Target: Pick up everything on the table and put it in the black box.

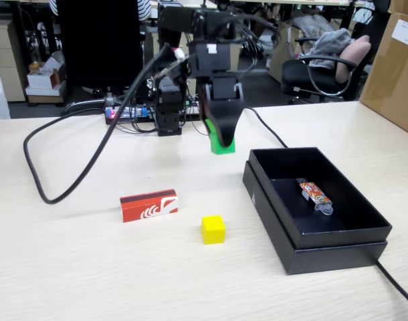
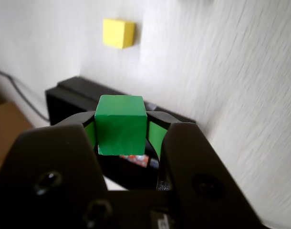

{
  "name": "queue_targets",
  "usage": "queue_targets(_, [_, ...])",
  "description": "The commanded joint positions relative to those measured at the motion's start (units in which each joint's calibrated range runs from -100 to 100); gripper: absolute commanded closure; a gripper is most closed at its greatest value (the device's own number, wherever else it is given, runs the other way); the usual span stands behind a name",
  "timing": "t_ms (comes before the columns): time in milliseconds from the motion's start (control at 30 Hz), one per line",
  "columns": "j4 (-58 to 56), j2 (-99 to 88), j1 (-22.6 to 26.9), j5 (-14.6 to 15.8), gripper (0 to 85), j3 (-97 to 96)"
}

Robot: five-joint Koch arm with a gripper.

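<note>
My gripper point(image 1: 223, 142) point(image 2: 121, 125) is shut on the small green cube point(image 1: 223, 145) point(image 2: 120, 125) and holds it in the air above the table point(image 1: 70, 267), a little left of the black box point(image 1: 338, 244) in the fixed view. The wrist view shows the cube clamped between both black jaws, with the box's dark wall point(image 2: 69, 98) beneath it. On the table lie the yellow cube point(image 1: 213, 229) point(image 2: 118, 32) and the red block with a white swirl logo point(image 1: 149, 204), both left of the box in the fixed view.
An orange patterned packet point(image 1: 314, 194) lies inside the box. A thick black cable point(image 1: 63, 194) loops over the table's left side, and another cable point(image 1: 398, 287) runs off the front right corner. The arm's base point(image 1: 169, 114) stands at the back edge.
</note>
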Motion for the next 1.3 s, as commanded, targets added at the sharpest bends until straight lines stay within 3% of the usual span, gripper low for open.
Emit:
queue_targets(0, [-0.3,-10.4,2.5,-0.4,83.1,1.2])
queue_targets(300, [1.4,-8.8,10.9,0.7,83.1,1.5])
queue_targets(667, [8.4,5.7,10.4,0.4,83.1,4.6])
queue_targets(1267, [9.7,22.2,9.6,0.1,82.3,1.5])
